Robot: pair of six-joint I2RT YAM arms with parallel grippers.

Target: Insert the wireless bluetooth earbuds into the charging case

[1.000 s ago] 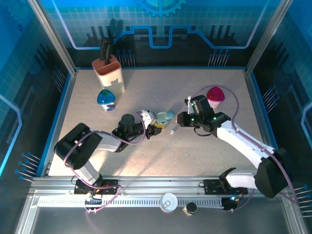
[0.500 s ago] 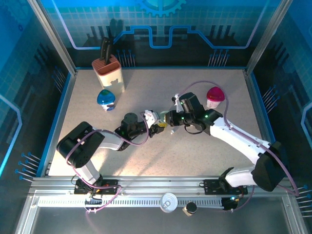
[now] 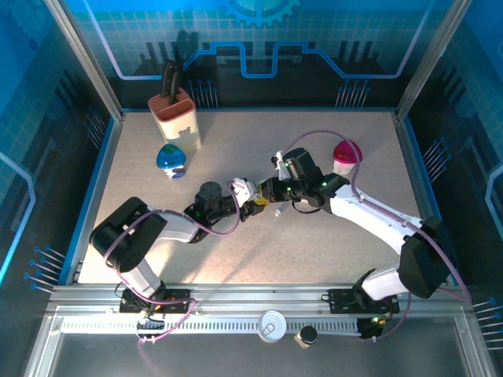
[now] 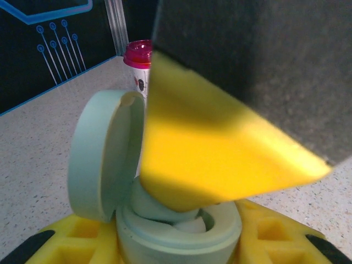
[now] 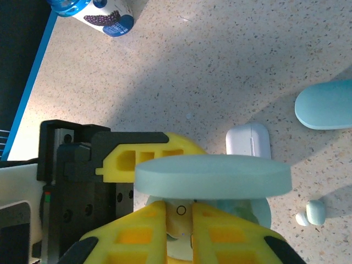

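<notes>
Gaping mint-green charging case [image 4: 177,246]

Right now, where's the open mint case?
In the left wrist view, the mint case sits lid-open between the left gripper's yellow fingers, mid-table; the right gripper hangs directly over it.

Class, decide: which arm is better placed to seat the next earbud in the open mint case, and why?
Right. The right end effector hangs directly over the open charging case, apparently pinching a pale earbud; the left end effector is occupied gripping that case.
</notes>
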